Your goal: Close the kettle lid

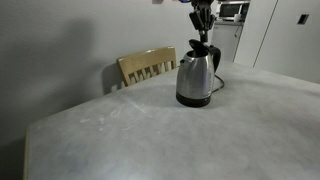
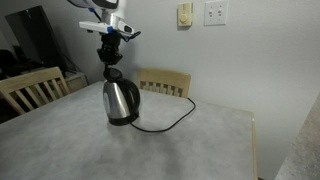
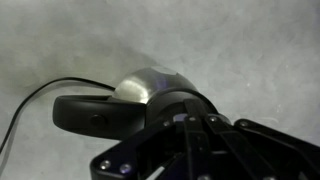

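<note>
The steel kettle (image 1: 194, 78) stands on the grey table (image 1: 150, 140), with its black handle (image 1: 215, 60) turned away from the chair. It also shows in an exterior view (image 2: 120, 100) and in the wrist view (image 3: 148, 84). The black kettle lid (image 1: 201, 46) sticks up above the kettle's top, tilted. It shows in the other views too (image 2: 111, 71) (image 3: 180, 106). My gripper (image 1: 203, 20) (image 2: 109, 52) hangs straight above the lid with its fingers together, tips at or just over the lid. In the wrist view the fingers (image 3: 190, 140) cover part of the lid.
A black power cord (image 2: 165, 122) runs from the kettle base across the table to the far edge. A wooden chair (image 1: 147, 66) stands behind the table near the kettle, and another chair (image 2: 30, 90) stands at a side edge.
</note>
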### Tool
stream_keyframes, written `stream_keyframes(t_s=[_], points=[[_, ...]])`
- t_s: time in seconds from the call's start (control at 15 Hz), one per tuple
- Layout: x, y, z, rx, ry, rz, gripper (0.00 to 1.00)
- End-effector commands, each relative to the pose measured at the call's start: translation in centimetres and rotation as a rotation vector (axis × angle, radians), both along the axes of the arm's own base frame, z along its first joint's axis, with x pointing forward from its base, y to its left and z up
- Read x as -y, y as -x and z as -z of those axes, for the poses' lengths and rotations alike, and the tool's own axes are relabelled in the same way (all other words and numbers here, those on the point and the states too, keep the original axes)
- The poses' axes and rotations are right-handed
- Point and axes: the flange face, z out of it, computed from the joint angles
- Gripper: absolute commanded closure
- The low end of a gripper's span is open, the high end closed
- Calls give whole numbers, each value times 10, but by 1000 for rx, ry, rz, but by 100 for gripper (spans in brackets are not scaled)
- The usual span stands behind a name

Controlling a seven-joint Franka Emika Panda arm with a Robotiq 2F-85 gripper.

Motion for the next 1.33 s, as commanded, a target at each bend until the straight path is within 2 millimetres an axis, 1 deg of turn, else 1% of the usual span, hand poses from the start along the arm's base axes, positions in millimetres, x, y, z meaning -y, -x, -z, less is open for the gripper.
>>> stream_keyframes(t_s=[0.0,0.4,0.8,0.87,1.27], points=[[0,-6,6,-33,-21,-27,100],[0,-9,15,-62,-20,-35,100],[-2,-8,14,-90,-10,-66,100],[-2,-6,14,-71,-9,-31,99],[-2,-7,16,-76,-9,-42,99]])
